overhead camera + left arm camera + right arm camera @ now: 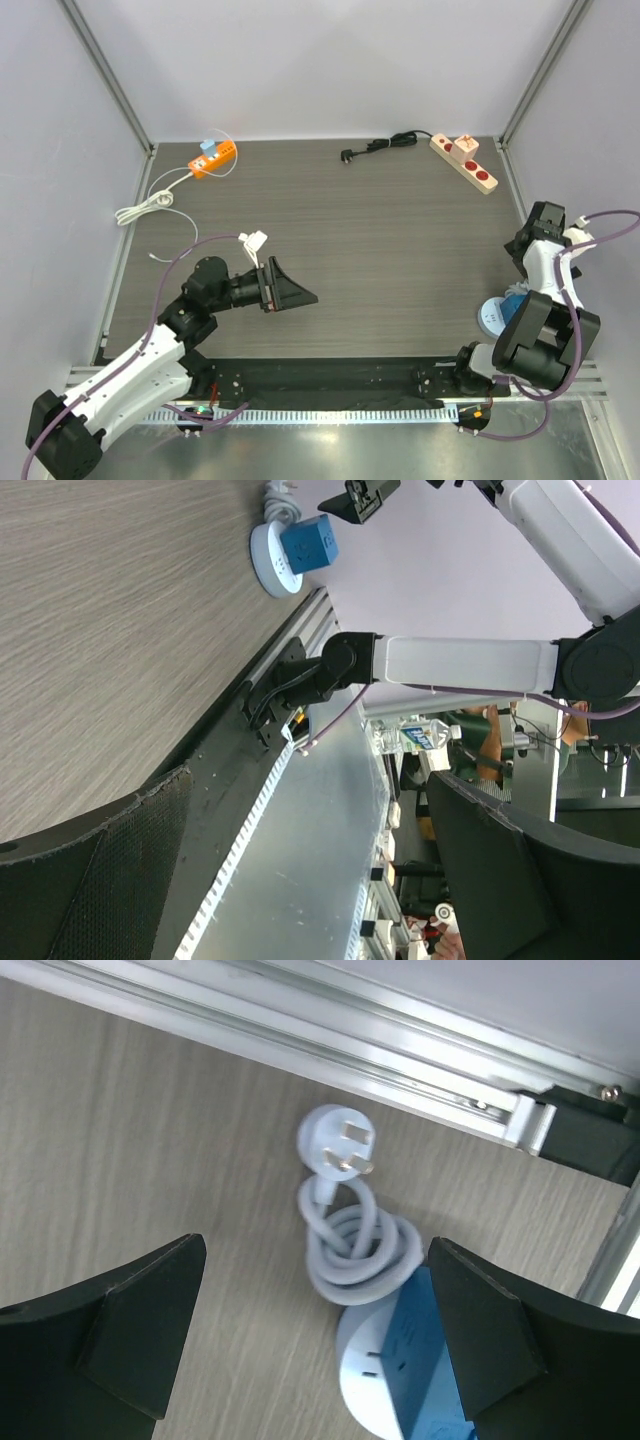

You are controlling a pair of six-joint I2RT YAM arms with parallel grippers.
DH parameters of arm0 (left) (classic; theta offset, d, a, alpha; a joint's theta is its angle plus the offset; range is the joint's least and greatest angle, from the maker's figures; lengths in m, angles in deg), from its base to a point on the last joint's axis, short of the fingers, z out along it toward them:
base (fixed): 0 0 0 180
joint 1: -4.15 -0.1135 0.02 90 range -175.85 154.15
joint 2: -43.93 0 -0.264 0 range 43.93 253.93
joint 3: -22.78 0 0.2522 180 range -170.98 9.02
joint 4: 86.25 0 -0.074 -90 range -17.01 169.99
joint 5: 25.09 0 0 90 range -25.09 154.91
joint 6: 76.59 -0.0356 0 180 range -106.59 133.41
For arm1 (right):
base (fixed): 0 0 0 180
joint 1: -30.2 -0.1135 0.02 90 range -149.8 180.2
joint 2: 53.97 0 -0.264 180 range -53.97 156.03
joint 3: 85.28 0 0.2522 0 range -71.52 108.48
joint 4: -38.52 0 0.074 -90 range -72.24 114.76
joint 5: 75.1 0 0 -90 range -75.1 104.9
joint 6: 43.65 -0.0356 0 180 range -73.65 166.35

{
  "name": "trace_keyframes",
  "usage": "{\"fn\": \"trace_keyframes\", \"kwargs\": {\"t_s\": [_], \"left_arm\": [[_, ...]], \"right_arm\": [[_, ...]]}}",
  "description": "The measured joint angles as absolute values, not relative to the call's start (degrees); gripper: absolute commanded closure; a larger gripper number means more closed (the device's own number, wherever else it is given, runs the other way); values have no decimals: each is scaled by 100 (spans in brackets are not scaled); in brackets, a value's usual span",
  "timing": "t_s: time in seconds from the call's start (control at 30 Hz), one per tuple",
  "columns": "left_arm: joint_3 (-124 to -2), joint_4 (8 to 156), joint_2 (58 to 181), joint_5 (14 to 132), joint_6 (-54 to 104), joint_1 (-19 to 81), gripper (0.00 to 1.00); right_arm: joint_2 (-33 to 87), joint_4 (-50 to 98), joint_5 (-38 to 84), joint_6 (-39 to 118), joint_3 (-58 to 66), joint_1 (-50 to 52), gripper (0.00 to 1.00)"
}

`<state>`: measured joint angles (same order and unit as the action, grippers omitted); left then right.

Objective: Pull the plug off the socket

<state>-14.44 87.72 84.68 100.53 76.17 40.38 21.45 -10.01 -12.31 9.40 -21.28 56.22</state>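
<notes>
The right gripper, spread wide and empty, hangs over the blue cube plug seated in the round white socket, which lies beneath it nearer its right finger.

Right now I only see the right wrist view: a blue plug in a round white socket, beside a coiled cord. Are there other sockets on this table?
Observer: Yes, a beige power strip lies at the far right corner, with a pale block seated on it.
Operator: Anything on the left side?
Observer: An orange power strip sits at the far left, its white cord trailing toward the left edge.
Operator: And where is the left tool?
Observer: The left tool is open and empty over the table's left half, pointing right.
</notes>
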Motion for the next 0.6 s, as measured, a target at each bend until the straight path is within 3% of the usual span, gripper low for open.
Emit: {"fn": "trace_keyframes", "kwargs": {"t_s": [0.27,0.6], "left_arm": [[-1595,8527,8477,10059,7530,4086,0],[-1623,8289,8271,9996,7490,4091,0]], "right_arm": [[2248,-992,-848,966,-2464,6149,0],[2241,-732,229,584,-3039,6022,0]]}}
